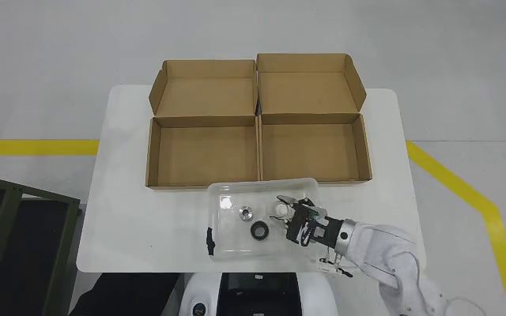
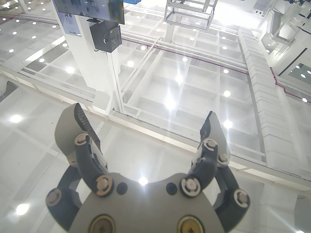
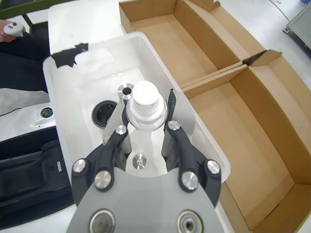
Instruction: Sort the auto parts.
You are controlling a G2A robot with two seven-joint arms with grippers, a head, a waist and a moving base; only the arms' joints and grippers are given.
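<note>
Right gripper (image 3: 146, 109) is over the clear bin (image 3: 159, 58), its two fingers pressed against opposite sides of the white-capped bottle. They are closed on its clear round body just below the cap as far as the wrist view shows, though I cannot tell whether the part is lifted off the bin floor. The part's long axis runs in line with the gripper, narrow stepped end facing the wrist camera, so the hold looks square rather than skewed. The coming move turns on where the boxes lie from here. Both stand just beyond the bin's far wall, side by side and touching, lids folded back, and neither holds anything. The right box (image 1: 312, 150) is straight across from this arm, while the left box (image 1: 204, 154) would need a longer reach over the bin. Which box this part belongs in cannot be read from the scene. Also in the bin are a metal collet (image 3: 125, 90) just beside the held part, a black ring (image 3: 103, 113) near it, and a small metal disc (image 3: 139, 160) under the gripper. Lifting out will need to clear the collet and the bin wall — both are close. Left gripper (image 2: 143, 112) is well away from the work, fingers spread wide, pointed at the ceiling and holding nothing.
</note>
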